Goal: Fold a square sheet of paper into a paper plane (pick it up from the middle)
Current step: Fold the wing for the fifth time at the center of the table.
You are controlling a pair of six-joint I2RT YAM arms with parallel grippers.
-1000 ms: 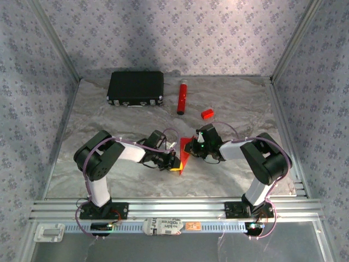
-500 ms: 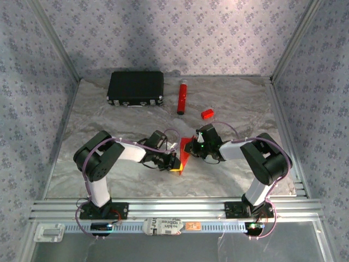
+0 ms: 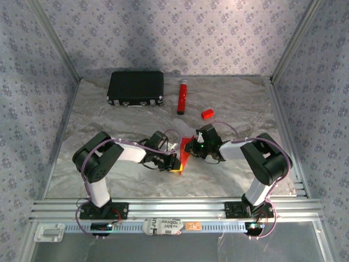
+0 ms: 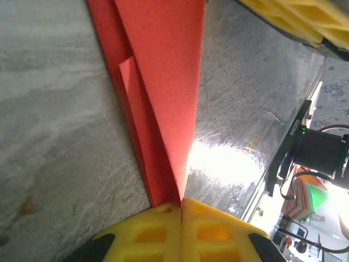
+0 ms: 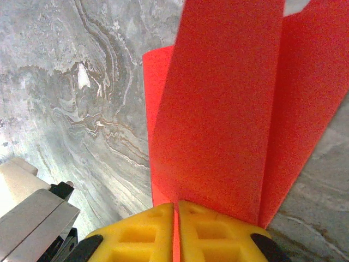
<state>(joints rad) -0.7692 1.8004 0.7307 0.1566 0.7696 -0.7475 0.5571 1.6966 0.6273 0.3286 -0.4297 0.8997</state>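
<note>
Looking down from the top camera, the paper (image 3: 186, 148) shows as a narrow red folded wedge in the middle of the table (image 3: 109, 125), held between both arms. The left gripper (image 3: 175, 162) sits at the paper's near tip, just to its left, with its jaws shut on that tip. The right gripper (image 3: 195, 146) is at the paper's right side, towards its far end, and is closed on it too. A block (image 3: 206, 114) lies beyond the paper and slightly right, apart from it. A tube (image 3: 181, 97) sits further beyond the paper, and a case (image 3: 136, 87) is well beyond it to the left.

From the left wrist, the paper (image 4: 163, 82) runs away from the camera in layered folds that narrow to a point. That point is clamped in the left gripper (image 4: 181, 210), whose yellow fingers (image 4: 158, 234) meet with nothing but the sheet between them. A smaller flap lies along the paper's left side, and marbled table shows on both sides of the paper.

From the right wrist, the right gripper (image 5: 175, 213) has its fingers (image 5: 218, 234) pressed together on the lower edge of the paper (image 5: 218, 109). The paper fans upward from the grip in two broad panels that meet at a crease, with a narrower layer showing at its left.
</note>
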